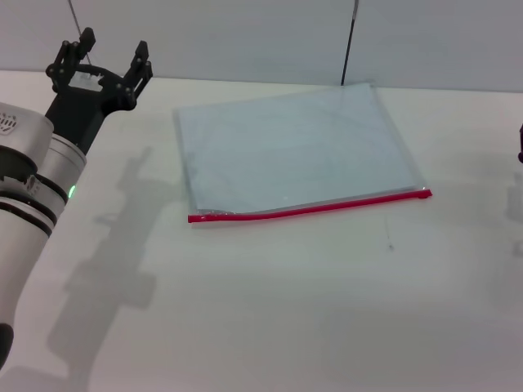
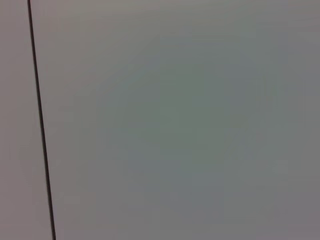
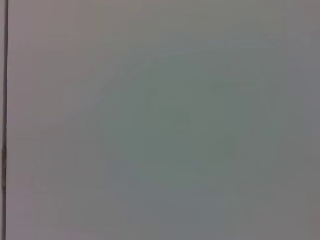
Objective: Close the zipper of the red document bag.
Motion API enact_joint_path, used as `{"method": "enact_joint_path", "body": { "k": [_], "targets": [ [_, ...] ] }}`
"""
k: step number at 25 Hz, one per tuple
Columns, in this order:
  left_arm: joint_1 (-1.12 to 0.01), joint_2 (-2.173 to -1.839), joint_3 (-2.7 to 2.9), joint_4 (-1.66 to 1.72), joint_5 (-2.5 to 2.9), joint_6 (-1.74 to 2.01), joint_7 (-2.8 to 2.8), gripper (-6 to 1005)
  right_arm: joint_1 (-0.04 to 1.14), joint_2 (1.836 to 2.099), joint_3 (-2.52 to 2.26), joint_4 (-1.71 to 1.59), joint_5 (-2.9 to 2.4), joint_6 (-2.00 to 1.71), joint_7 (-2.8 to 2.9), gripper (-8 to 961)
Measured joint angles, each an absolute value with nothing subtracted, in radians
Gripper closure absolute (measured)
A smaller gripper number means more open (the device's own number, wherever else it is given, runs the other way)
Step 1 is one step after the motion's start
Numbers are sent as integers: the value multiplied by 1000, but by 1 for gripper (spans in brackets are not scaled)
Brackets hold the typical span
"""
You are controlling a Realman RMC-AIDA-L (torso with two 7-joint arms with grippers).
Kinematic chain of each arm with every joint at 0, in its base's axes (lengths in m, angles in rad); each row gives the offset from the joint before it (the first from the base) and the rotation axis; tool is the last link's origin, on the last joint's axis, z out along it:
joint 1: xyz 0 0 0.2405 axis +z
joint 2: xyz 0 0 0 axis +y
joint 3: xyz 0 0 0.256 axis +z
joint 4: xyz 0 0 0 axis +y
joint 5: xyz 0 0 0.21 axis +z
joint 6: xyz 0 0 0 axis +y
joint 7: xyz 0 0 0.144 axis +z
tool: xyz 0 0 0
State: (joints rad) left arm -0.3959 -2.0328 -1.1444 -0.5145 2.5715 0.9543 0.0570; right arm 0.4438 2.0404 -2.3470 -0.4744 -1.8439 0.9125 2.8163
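Note:
The red document bag (image 1: pixel 294 147), a flat translucent pale blue-grey pouch, lies on the white table in the head view, a little right of centre. Its red zipper (image 1: pixel 306 209) runs along the near long edge, ending at the right corner. I cannot pick out the slider. My left gripper (image 1: pixel 105 59) hangs open at the far left, raised above the table and well apart from the bag. Only a dark sliver of my right arm (image 1: pixel 520 145) shows at the right edge. Both wrist views show only a plain grey wall.
The white table (image 1: pixel 270 310) stretches wide in front of the bag. A grey wall with a dark vertical seam (image 1: pixel 349 41) stands behind it. The same kind of seam (image 2: pixel 41 125) crosses the left wrist view.

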Motion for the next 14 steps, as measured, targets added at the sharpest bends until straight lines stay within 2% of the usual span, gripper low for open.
{"method": "enact_joint_path", "body": {
  "k": [14],
  "targets": [
    [-394, -2035, -1144, -496, 2572, 988, 58, 220, 437, 2042, -2360, -506, -1844, 941, 2816, 546]
  ]
}}
